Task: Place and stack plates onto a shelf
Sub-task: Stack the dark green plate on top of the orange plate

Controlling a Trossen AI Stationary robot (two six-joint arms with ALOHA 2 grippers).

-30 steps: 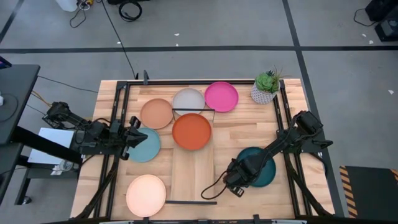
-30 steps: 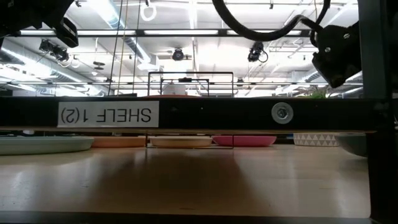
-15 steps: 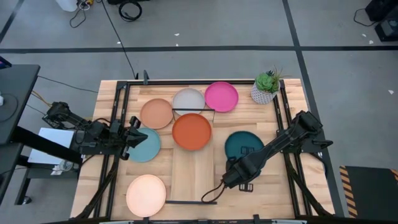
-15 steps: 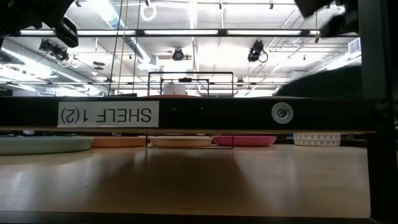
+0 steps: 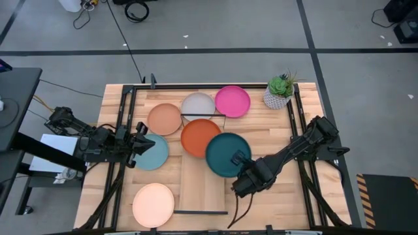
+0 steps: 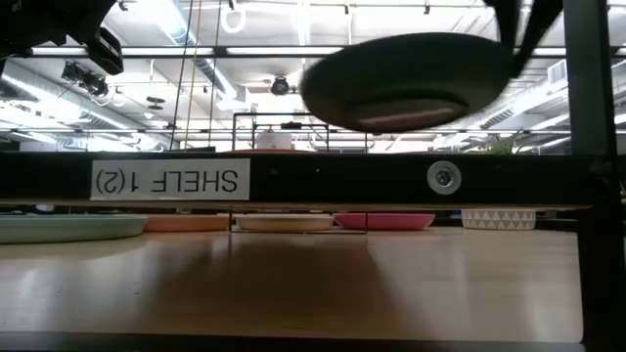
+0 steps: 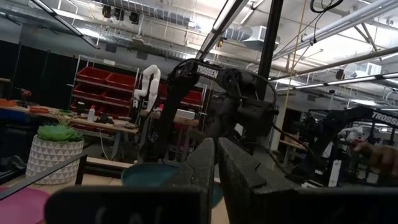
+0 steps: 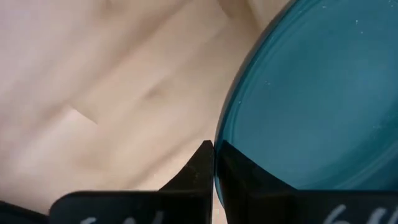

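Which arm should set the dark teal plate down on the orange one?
Right. The right gripper is shut on the dark teal plate, held above the shelf beside the orange plate. The left gripper waits over the light teal plate.

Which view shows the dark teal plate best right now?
High view: the whole dark teal plate shows, overlapping the orange plate, its rim pinched by the right pincer. Low view shows only its dark underside. Right wrist shows the gripped rim and part of the inside. Left wrist shows part, mostly hidden.
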